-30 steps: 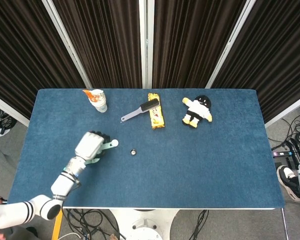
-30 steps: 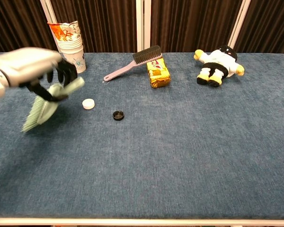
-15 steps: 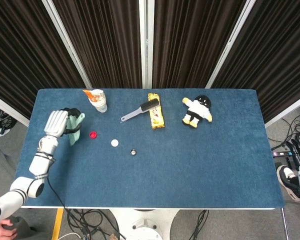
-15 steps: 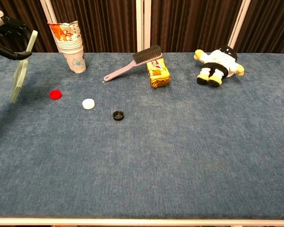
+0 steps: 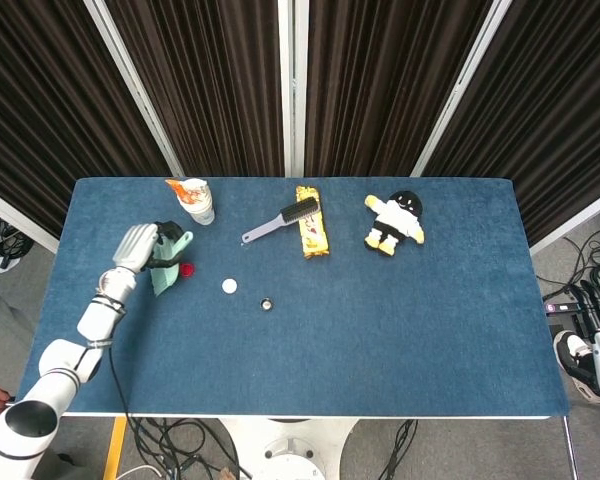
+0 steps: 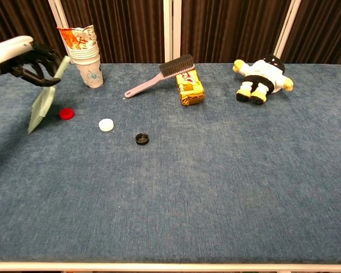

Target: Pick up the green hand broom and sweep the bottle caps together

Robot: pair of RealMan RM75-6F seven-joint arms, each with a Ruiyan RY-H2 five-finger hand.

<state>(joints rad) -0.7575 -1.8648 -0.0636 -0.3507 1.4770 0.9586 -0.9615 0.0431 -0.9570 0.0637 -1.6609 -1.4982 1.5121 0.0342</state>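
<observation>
Black cap [image 6: 142, 138] sits nearest on the bench [image 6: 216, 187], white cap [image 6: 106, 124] just left and beyond it, red cap [image 6: 66, 113] further left. Left hand [image 6: 31, 60] grips the broom [image 6: 44, 103], fingers clenched round its handle, bristles hanging just beside the red cap. Far back: cups [image 6: 86, 54], brush [image 6: 159, 75].
</observation>
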